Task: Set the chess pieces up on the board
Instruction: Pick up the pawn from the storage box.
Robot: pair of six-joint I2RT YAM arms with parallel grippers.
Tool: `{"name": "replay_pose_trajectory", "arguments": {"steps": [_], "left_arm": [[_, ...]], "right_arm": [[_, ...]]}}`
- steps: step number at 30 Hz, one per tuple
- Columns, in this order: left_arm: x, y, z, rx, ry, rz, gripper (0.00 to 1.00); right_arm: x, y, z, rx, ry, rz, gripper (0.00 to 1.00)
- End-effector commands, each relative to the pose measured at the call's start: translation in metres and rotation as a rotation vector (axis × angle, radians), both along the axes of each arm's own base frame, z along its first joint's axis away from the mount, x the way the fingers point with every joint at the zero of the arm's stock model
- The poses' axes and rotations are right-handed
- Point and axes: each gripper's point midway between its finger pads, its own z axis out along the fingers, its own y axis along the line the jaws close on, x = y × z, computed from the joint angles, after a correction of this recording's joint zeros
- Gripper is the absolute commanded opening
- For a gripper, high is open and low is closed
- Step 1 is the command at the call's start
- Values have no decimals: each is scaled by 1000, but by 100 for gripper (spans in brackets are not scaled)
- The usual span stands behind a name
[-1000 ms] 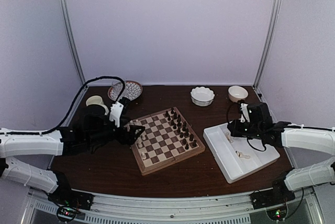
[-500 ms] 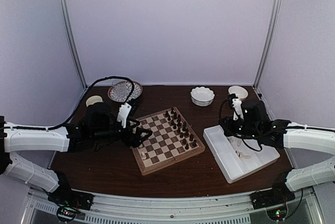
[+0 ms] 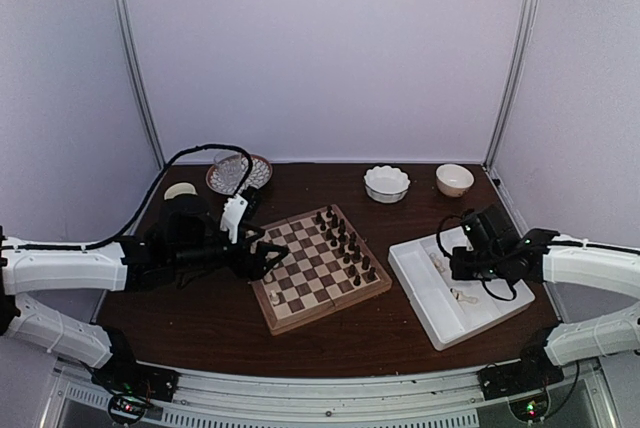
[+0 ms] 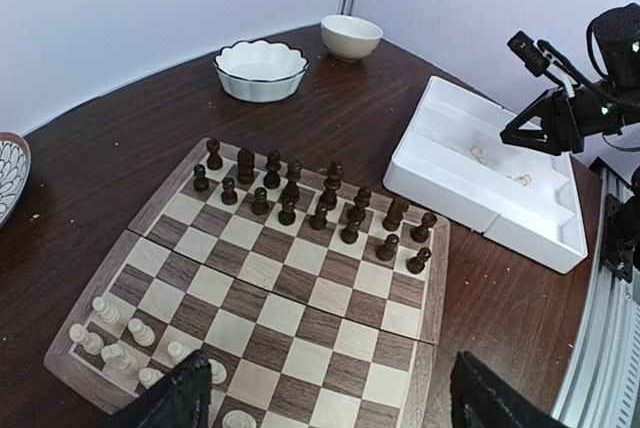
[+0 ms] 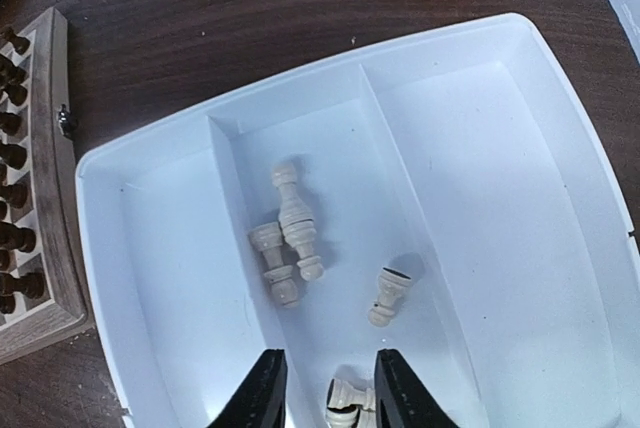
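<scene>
Cream chess pieces (image 5: 290, 228) lie loose in the middle compartment of the white tray (image 5: 500, 148); others already stand along one edge of the board (image 4: 300, 318). Right gripper (image 5: 330, 388) hangs low over the tray, jaws parted and empty, a toppled piece (image 5: 347, 403) between them. Judgement: centre on its stem, descend, close gently, avoid neighbours. Left gripper (image 4: 330, 410) is spread wide above the board, holding nothing.

Lab booth: white panel walls (image 3: 330, 48)
</scene>
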Motion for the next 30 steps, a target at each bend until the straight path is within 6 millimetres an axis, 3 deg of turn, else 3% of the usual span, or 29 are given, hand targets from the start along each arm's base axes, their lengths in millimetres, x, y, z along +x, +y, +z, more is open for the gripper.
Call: {"name": "replay_pose_trajectory", "arguments": {"steps": [1,8,22,30], "left_arm": [[3,0,16,-18,-51,9,82],[0,-3,15,-12,-52,-2,81],[-2,-2,19,-12,-68,1,81],[-3,-3,18,-6,-68,0,81]], "right_arm": [[-4,-18,-12,-68,33,-69,35],[-2,-23,-37,-91,110,-119,28],[19,-24,-49,-84,113,-189,31],[21,-27,-57,-72,151,-197,26]]}}
